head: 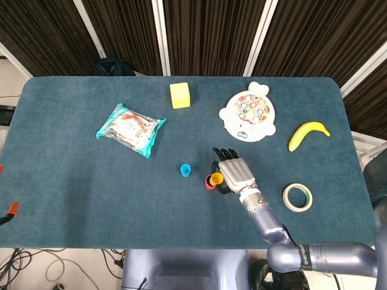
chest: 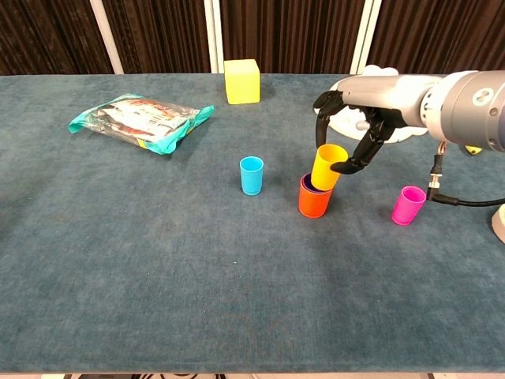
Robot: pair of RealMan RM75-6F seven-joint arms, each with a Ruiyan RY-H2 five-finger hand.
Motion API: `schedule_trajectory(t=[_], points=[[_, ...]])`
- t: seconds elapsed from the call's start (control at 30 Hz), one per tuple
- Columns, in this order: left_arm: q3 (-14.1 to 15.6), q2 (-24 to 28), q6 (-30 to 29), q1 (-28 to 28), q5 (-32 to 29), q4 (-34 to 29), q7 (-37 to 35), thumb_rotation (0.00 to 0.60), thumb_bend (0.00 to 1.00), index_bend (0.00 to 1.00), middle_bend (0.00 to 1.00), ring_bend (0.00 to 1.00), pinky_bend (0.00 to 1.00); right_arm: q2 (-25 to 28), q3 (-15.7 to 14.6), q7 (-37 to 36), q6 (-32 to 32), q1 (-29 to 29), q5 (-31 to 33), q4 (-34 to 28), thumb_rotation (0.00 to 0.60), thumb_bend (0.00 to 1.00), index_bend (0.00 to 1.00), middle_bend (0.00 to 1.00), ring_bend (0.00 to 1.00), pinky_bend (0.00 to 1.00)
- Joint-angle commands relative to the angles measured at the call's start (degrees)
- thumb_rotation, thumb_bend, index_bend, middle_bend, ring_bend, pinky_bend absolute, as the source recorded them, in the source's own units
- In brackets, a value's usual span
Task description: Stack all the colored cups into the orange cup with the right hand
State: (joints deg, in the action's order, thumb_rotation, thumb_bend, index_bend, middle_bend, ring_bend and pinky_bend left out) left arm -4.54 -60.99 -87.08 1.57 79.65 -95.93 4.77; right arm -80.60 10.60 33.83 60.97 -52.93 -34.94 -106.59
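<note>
My right hand (chest: pixel 364 118) has its fingers (chest: pixel 347 164) clamped on the yellow cup (chest: pixel 327 166), tilted, its base inside the orange cup (chest: pixel 316 197) mid-counter; releasing crooked could jam it or topple the stack.

The desk (chest: pixel 118 260) wears a matt, felt-like teal cloth. The yellow cup (chest: pixel 327 165) and orange cup (chest: pixel 315 198) look like smooth plastic. The snack bag (chest: pixel 140 114) is glossy, crinkled film. The right hand (chest: pixel 364 110) has a satin grey shell and dark fingers (chest: pixel 353 160).
</note>
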Motion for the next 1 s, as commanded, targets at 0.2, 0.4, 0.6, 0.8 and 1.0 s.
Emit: schedule_trajectory(t=[0.2, 0.4, 0.6, 0.8, 1.0], points=[[-0.02, 0.03, 0.01, 0.01, -0.02, 0.00, -0.02, 0.600, 0.27, 0.02, 0.03, 0.00, 0.00, -0.96, -0.27, 0.06, -0.12, -0.23, 0.87, 1.08, 0.600, 0.41, 0.42, 0.01, 0.02, 0.00], [-0.03, 0.05, -0.02, -0.01, -0.07, -0.05, -0.02, 0.600, 0.27, 0.02, 0.03, 0.00, 0.00, -1.28, -0.62, 0.58, -0.40, -0.59, 1.65, 1.32, 0.600, 0.41, 0.31, 0.01, 0.02, 0.00], [-0.03, 0.04, -0.03, 0.00, -0.04, -0.05, 0.03, 0.600, 0.27, 0.02, 0.03, 0.00, 0.00, -1.18, -0.69, 1.14, -0.52, -1.03, 2.42, 0.93, 0.600, 0.41, 0.17, 0.01, 0.02, 0.00], [-0.06, 0.01, 0.03, 0.01, -0.15, 0.00, -0.05, 0.600, 0.27, 0.02, 0.03, 0.00, 0.00, -1.06, 0.60, 0.75, 0.18, -1.45, 2.43, 0.86, 0.600, 0.41, 0.17, 0.01, 0.02, 0.00], [-0.17, -0.08, 0.15, 0.06, -0.44, 0.04, -0.10, 0.600, 0.27, 0.02, 0.03, 0.00, 0.00, -2.07, 2.91, 1.46, 0.01, -3.49, 4.04, 2.31, 0.600, 0.41, 0.19, 0.01, 0.02, 0.00]])
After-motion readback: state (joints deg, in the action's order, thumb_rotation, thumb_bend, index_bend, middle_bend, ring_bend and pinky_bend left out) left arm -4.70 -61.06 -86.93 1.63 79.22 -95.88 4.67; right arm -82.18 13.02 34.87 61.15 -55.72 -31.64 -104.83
